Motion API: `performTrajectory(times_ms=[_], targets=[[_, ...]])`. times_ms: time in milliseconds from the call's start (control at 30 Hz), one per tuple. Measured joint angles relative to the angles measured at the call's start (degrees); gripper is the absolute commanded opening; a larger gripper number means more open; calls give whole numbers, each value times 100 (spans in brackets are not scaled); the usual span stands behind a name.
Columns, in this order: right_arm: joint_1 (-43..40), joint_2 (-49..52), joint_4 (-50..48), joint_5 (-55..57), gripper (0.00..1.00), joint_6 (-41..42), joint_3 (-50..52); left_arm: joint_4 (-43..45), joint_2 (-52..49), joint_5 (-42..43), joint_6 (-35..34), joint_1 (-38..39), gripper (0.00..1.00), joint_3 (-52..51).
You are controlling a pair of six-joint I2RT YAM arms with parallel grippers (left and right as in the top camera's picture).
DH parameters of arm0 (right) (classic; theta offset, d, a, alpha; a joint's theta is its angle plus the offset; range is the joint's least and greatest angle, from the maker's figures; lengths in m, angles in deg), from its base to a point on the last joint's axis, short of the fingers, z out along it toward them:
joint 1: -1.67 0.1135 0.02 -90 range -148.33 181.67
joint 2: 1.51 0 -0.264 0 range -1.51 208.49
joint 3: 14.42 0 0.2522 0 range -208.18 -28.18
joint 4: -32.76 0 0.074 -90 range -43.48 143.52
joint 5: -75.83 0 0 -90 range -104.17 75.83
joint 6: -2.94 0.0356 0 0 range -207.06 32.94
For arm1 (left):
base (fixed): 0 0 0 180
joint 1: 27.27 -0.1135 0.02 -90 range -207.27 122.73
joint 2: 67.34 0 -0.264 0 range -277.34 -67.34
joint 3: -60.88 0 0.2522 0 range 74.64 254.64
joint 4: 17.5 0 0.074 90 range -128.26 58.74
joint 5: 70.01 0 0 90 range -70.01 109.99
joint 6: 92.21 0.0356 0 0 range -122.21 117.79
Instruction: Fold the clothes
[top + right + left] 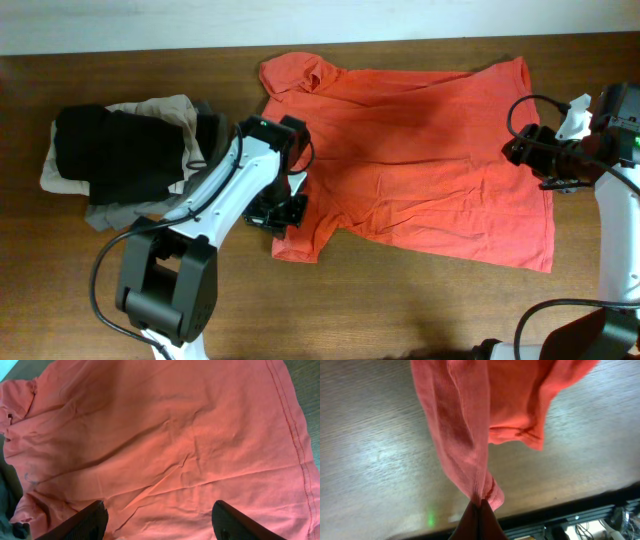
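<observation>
The clothes, a red-orange T-shirt (420, 150), lie spread over the middle and right of the wooden table, lightly wrinkled. My left gripper (287, 212) sits at the shirt's near left sleeve. In the left wrist view its jaws (480, 506) are shut on a pinched fold of the red fabric (470, 420), which stretches away from the tips. My right gripper (518, 150) hovers over the shirt's right edge by the stitched hem (295, 435). It is open: its dark fingers (95, 512) stand wide apart above flat cloth (165, 435), with nothing between them.
A pile of black, beige and grey garments (120, 150) lies at the left, close to the left arm. In the left wrist view the table's edge (560, 507) shows with cables beyond it.
</observation>
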State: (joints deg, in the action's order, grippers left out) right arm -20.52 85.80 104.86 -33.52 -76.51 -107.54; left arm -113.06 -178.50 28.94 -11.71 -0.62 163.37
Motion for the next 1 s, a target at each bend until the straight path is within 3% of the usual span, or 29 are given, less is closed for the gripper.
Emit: performTrajectory(times_ms=[633,1000], targets=[[0,0,28,-2,71,0,0,-1449,1176,70,-197,2,1,581],[0,0,37,0,71,0,2,-1484,1259,629,-260,476,1,579]])
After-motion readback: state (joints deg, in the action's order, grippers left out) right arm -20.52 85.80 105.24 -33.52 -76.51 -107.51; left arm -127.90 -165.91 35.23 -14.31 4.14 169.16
